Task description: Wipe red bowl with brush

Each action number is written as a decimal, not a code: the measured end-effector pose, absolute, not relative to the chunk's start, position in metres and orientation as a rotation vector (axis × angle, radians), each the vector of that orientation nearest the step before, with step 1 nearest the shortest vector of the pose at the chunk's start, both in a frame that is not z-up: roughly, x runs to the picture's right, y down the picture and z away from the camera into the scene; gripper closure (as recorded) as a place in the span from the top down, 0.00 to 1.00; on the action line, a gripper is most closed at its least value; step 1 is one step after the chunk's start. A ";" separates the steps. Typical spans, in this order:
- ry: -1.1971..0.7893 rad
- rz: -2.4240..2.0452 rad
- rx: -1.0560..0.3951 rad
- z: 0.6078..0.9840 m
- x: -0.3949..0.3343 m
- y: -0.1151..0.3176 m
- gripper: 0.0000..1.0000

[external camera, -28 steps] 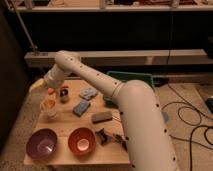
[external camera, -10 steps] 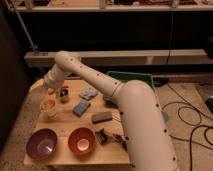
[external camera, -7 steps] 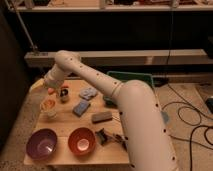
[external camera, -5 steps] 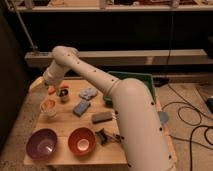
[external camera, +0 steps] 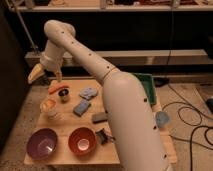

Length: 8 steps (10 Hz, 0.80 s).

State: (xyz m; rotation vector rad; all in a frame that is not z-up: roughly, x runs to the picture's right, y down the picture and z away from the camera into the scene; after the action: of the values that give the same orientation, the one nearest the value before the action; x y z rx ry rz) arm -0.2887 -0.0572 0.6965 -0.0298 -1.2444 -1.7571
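Although the brush (external camera: 103,135) shows only as a small dark shape, it lies near the table's (external camera: 65,127) front edge, just beside the red bowl (external camera: 82,141) on its right, with the robot's arm covering part of it. By my judgement it is light, stiff along the handle and soft at the bristled head. Because it lies low on the wood, the fingers should come down across the narrow handle, not the wider head. A pinch near the handle's middle should keep it from swinging. Which end is the handle I cannot tell.

The bowl is round and orange-red with a pale inner bottom, open side up. It is probably light enough to slide under a wiping stroke, since nothing pins it. A purple bowl (external camera: 41,144) stands to its left, toward the front left corner.

The gripper (external camera: 46,77) hangs above the far left corner, well apart from the brush, its two fingers spread wide with nothing between them. Near that corner sit a small dark can (external camera: 64,95) and a white-orange cup (external camera: 48,106). Toward the table's middle lie two blue-grey sponges (external camera: 81,107) and a grey block (external camera: 100,117).
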 end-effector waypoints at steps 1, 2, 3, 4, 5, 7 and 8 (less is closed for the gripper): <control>-1.248 -1.770 -0.033 0.692 -0.285 -0.061 0.80; -1.247 -1.774 -0.042 0.692 -0.287 -0.061 0.80; -1.236 -1.796 -0.077 0.695 -0.289 -0.055 0.80; -1.199 -1.842 -0.129 0.695 -0.289 -0.042 0.80; -1.158 -1.878 -0.164 0.697 -0.284 -0.027 0.80; -1.093 -1.933 -0.190 0.690 -0.270 -0.009 0.80; -1.069 -1.959 -0.192 0.683 -0.268 -0.001 0.80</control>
State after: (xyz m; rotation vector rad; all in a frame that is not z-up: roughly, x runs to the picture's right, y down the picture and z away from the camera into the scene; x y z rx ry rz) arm -0.2677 -0.0013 0.6830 -0.1916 -1.0688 -1.9595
